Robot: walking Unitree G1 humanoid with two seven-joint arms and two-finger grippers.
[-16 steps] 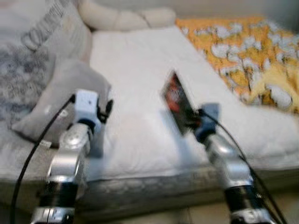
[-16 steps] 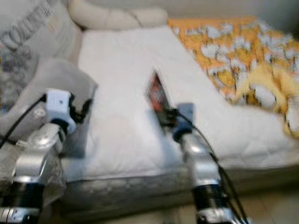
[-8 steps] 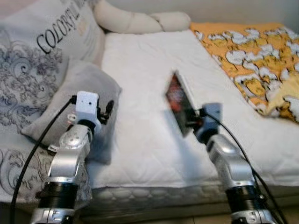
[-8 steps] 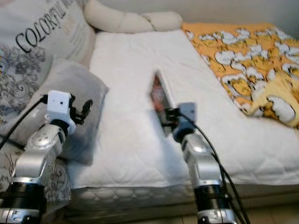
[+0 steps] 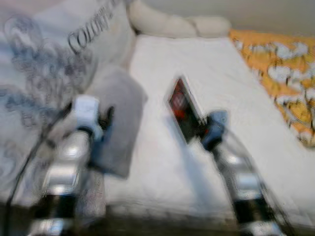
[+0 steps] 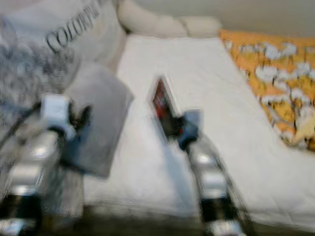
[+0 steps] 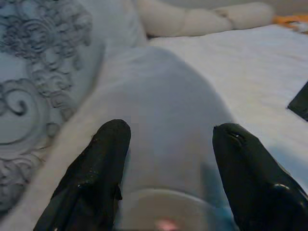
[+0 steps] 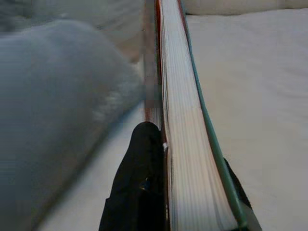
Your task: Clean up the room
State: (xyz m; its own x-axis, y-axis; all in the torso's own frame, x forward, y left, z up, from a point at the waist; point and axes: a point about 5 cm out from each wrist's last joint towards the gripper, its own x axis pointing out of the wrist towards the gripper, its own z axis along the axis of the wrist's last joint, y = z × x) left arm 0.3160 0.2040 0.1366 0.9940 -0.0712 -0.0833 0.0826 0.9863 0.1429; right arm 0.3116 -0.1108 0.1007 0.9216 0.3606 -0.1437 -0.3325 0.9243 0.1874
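My right gripper (image 5: 199, 129) is shut on a book (image 5: 183, 108) with a dark red and black cover, held up on edge above the white mattress (image 5: 206, 69). In the right wrist view the book's white page block (image 8: 185, 139) runs between the black fingers (image 8: 139, 183). My left gripper (image 5: 106, 120) is open over a small grey pillow (image 5: 120, 113). The left wrist view shows both black fingers (image 7: 96, 178) spread apart with the grey pillow (image 7: 163, 120) between and beyond them, nothing held.
A large patterned pillow with lettering (image 5: 54, 64) leans at the left. A long cream bolster (image 5: 177, 24) lies along the bed's far end. An orange and white blanket (image 5: 280, 69) covers the bed's right side. The views are blurred.
The whole picture has shifted right and blurred, so the camera has turned left. Both arms have turned with it; the book stays in the right gripper.
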